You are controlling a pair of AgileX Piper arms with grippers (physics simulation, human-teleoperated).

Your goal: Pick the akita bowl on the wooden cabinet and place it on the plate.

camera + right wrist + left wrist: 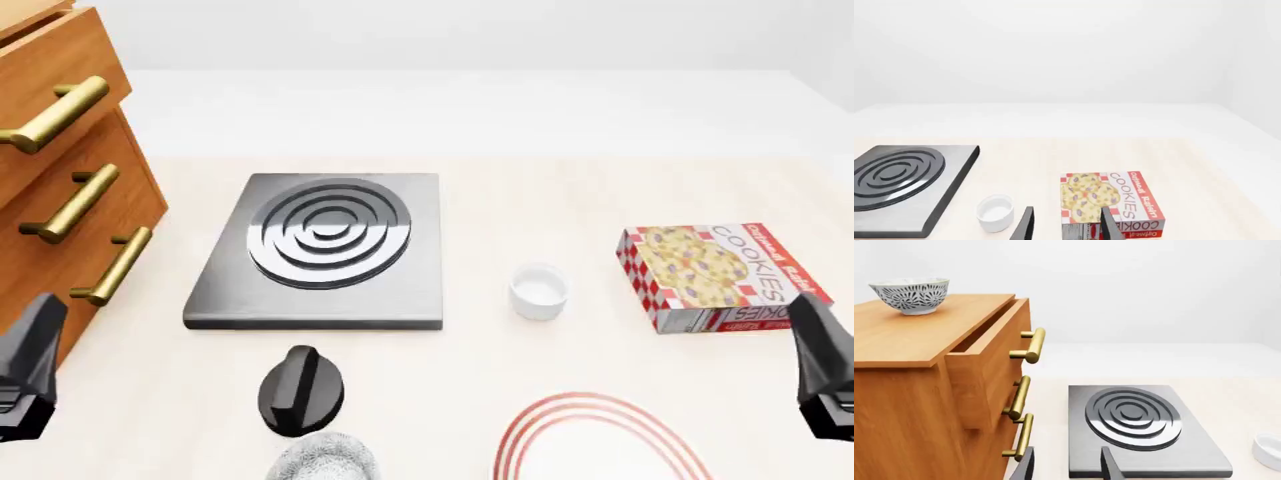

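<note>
The akita bowl, white with a dark speckled pattern, stands upright on the top of the wooden cabinet, far from both arms. The cabinet's top drawer is pulled partly out. My left gripper is open and empty, low beside the cabinet's front and before the stove slab. In the front view the cabinet fills the left edge and its top is out of view. The plate, white with red rings, lies at the near edge right of centre. My right gripper is open and empty, just before the cookie box.
A grey stove slab lies mid-table, with a black knob-shaped object and a second speckled bowl nearer than it. A small white cup and a cookie box sit to the right. Brass handles stick out from the drawers.
</note>
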